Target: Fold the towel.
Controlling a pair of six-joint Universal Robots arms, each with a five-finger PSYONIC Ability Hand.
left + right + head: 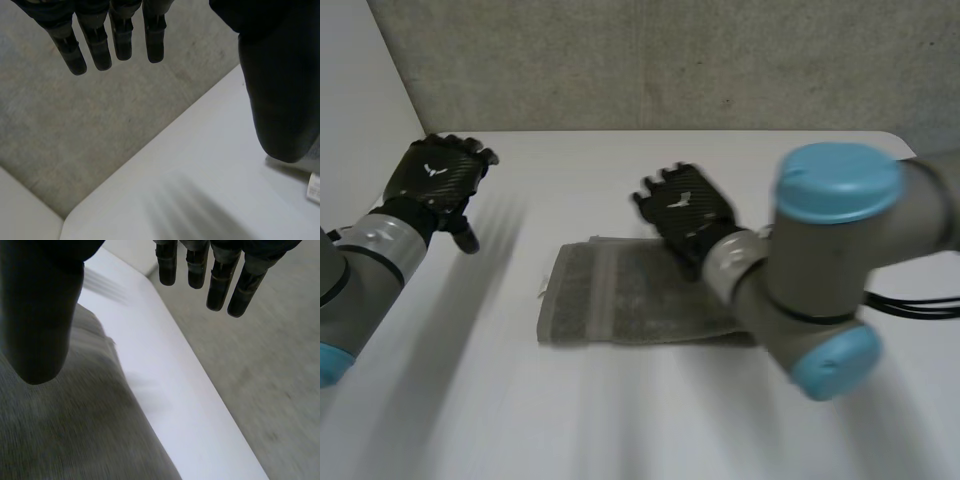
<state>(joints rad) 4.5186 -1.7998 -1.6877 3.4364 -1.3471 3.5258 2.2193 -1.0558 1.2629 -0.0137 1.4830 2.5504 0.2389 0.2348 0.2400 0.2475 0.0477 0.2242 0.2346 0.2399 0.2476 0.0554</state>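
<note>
Towel [620,300] looks folded, flat on the table. Left hand [438,172] and right hand [682,208] hover, fingers straight, empty — another fold needs an edge grasp.

Soft even light, med. bright; table [650,420] white, wall [620,60] duller; thin shadow under towel [630,295] edge.

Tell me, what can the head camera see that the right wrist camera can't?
The head view gives most of the towel's rectangle shape, the left hand off to the side and apart from it, and both arms. The right wrist view gives the underside of the right hand: its fingers are straight and hold nothing, and the towel's weave is up close beneath its thumb. Both share the grey towel, the white table, the right hand and the grey wall.
</note>
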